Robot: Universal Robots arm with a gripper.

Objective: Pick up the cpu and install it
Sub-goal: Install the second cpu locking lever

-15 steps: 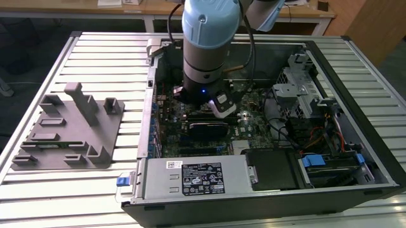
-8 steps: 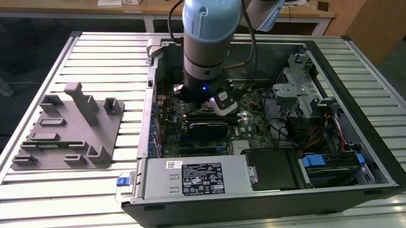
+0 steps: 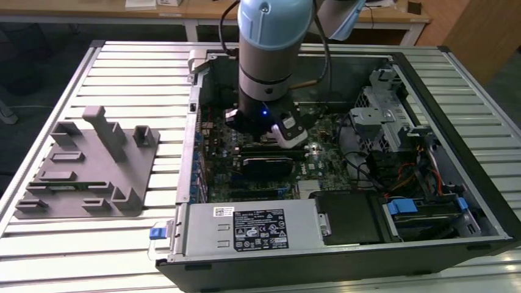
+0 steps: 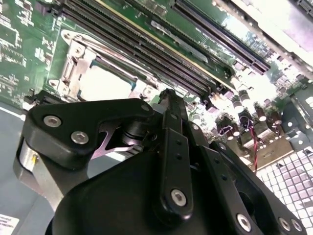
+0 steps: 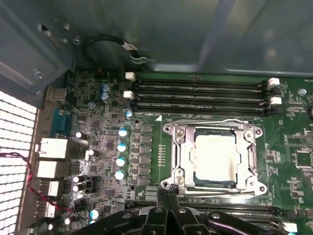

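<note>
The cpu [image 5: 215,157] already sits in its socket [image 5: 182,161] on the board, inside the open case [image 3: 456,131], just beside the gripper [image 5: 167,192]. The fingers [image 5: 168,196] look pressed together with nothing between them. My worry is the socket frame: any downward or sideways slip this close could scrape the chip or bend something.

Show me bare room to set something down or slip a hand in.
Free: ribbed table between the grey fixture and the computer case, plus the strip beyond the fixture. Crowded: inside the case, the pincer hangs beside the cpu, cables toward the exterior view's right.
</note>
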